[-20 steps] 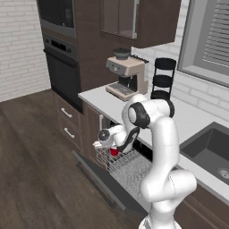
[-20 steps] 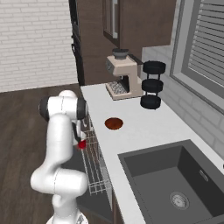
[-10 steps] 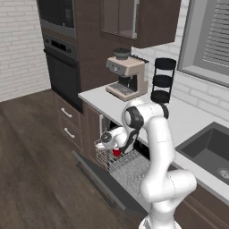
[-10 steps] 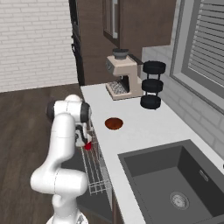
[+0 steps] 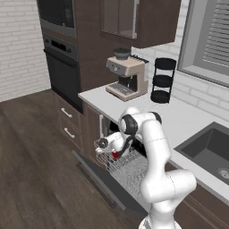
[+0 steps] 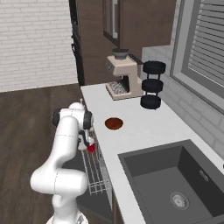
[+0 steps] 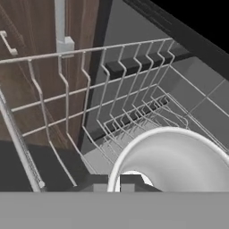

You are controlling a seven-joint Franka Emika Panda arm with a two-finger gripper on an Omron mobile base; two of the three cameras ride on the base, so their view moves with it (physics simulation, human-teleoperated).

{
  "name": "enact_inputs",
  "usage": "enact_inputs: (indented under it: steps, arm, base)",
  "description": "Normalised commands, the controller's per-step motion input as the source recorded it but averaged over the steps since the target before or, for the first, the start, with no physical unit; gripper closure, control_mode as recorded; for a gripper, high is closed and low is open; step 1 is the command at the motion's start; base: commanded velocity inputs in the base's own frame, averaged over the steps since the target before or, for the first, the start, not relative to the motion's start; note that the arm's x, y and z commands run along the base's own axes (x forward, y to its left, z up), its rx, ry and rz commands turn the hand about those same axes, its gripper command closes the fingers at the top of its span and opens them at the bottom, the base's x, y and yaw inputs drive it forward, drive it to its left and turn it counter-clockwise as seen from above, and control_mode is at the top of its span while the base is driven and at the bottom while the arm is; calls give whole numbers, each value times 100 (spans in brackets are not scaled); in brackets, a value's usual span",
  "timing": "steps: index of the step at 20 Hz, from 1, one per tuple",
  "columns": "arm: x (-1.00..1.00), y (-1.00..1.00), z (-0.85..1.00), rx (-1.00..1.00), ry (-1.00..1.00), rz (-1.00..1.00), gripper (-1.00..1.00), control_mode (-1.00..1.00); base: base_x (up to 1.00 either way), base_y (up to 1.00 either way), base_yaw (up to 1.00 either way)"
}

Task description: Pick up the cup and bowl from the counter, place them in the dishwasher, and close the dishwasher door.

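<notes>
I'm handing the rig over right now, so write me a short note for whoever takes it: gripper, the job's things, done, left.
Gripper: shut on the cup, held low over the dishwasher's pulled-out rack.
Bowl: on the counter, in front of the coffee machine.
Dishwasher door: dropped open.
Done: cup picked up and carried to the rack.
Left: release the cup in the rack, fetch and load the bowl, close the door.

End effector (image 5: 112, 151) with the red cup (image 5: 115, 154) moved lower and further in over the wire rack (image 5: 127, 172) of the dishwasher, elbow drawn nearer the table (image 5: 179, 118) edge
</notes>
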Motion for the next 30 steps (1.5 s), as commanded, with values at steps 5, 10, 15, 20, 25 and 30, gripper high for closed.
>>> enact_inputs:
  steps: [5, 10, 15, 20, 25, 30]
  arm:
    - [47, 0, -52, 0, 0, 0, 100, -100]
    - [43, 0, -62, 0, 0, 0, 100, -100]
    - [-7, 38, -75, 0, 4, 2, -100, -100]
    - [-45, 98, -84, 0, 7, 1, -100, -100]
    - [-80, 98, -38, 0, 5, 0, -100, -100]
    - [-90, 95, 24, -6, -4, 0, -100, -100]
  base:
    - [0, 0, 0]
    - [0, 0, 0]
    - [0, 0, 0]
    - [0, 0, 0]
    - [0, 0, 0]
    - [0, 0, 0]
